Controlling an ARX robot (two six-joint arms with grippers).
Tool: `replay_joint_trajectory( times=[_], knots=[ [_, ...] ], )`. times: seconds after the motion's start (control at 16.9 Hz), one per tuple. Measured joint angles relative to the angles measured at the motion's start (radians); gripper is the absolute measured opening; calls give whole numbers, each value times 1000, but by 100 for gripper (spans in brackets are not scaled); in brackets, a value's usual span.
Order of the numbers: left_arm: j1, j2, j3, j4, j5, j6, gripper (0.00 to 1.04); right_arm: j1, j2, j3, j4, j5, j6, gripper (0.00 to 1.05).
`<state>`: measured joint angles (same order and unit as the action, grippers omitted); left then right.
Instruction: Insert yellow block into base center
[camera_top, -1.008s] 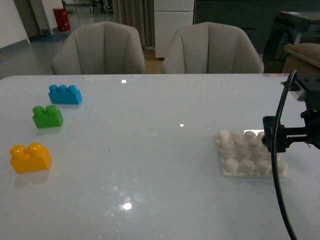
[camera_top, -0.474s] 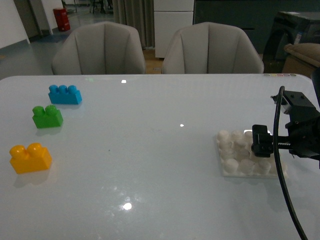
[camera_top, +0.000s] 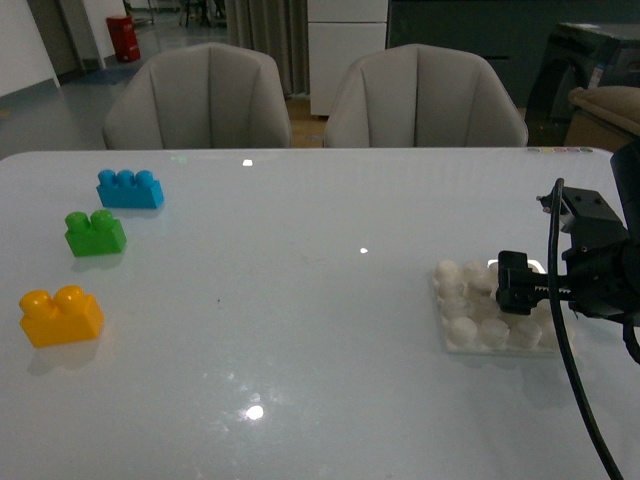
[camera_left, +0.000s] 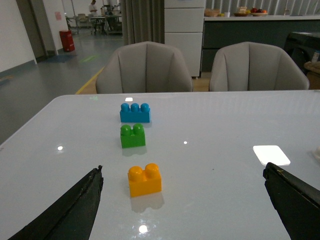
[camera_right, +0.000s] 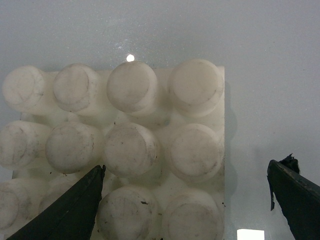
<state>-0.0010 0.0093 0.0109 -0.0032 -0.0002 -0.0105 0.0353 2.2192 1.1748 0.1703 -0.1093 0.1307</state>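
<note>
The yellow block (camera_top: 61, 314) sits on the white table at the near left; it also shows in the left wrist view (camera_left: 144, 179), upright, studs up. The base (camera_top: 470, 312), a white studded plate, lies at the right. My right gripper (camera_top: 512, 284) is open and hovers low over the base; in the right wrist view its fingers straddle the studs (camera_right: 131, 148) near the plate's edge. My left gripper (camera_left: 182, 200) is open and empty, with the yellow block ahead of it between the fingers' lines. The left arm is out of the front view.
A green brick (camera_top: 95, 232) and a blue brick (camera_top: 130, 188) lie behind the yellow block. Two grey chairs (camera_top: 200, 95) stand past the table's far edge. A bright rectangle of light (camera_left: 271, 154) lies on the table.
My right gripper has moved left and lower, from the base's right edge to over its studs. The bricks have not moved.
</note>
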Motion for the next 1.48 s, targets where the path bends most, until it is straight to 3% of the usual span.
replay_joint_trajectory(
  times=[0.65, 1.48],
  knots=[
    [0, 0, 0, 0, 0, 0, 98, 124, 20, 3, 56, -25, 32, 98],
    [0, 0, 0, 0, 0, 0, 98, 307, 103, 175, -21, -51, 49, 98]
  ],
)
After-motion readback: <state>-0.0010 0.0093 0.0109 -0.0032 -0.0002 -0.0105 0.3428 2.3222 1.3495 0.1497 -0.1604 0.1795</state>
